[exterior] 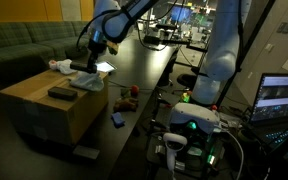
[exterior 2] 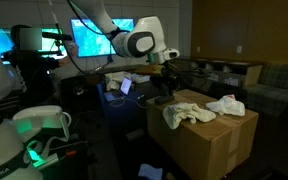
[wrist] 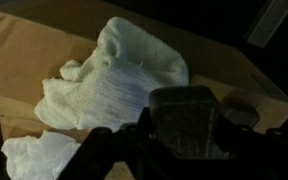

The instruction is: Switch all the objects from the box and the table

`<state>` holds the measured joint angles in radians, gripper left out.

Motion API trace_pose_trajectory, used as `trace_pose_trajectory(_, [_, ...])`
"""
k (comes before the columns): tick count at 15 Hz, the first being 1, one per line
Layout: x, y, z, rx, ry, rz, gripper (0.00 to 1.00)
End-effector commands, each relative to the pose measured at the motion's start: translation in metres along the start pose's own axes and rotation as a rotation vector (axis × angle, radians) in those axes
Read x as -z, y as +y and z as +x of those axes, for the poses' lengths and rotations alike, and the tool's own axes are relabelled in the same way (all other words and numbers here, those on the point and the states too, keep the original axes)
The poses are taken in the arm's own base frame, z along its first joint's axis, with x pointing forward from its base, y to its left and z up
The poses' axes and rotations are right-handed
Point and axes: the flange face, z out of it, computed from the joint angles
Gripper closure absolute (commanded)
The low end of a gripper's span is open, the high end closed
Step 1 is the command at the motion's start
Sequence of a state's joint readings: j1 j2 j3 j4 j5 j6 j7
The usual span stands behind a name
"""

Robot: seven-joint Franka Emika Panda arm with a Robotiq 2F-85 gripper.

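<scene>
Claw, perhaps around dark block, above box.

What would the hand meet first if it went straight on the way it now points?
Likely the crumpled white cloth rag on the large tan cardboard box, near the rag's edge. The dark grey rectangular block the hand seems to grip would touch first. Depth is unclear.

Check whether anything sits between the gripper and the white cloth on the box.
Yes: a dark block fills the gap between the fingers of the gripper, seemingly held. Beyond that, nothing visible separates it from the white cloth lying on the box.
</scene>
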<state>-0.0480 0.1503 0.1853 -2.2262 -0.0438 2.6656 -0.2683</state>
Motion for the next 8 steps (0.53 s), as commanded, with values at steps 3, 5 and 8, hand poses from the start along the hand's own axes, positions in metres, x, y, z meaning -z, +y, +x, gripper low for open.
trace_pose_trajectory(3, [-0.033,0.030,0.068,0.029,-0.010,-0.019,0.67])
trace_pose_trajectory(5, [-0.044,0.035,0.084,0.031,-0.003,-0.018,0.67])
trace_pose_trajectory(8, [-0.061,0.041,0.107,0.029,0.014,-0.009,0.67])
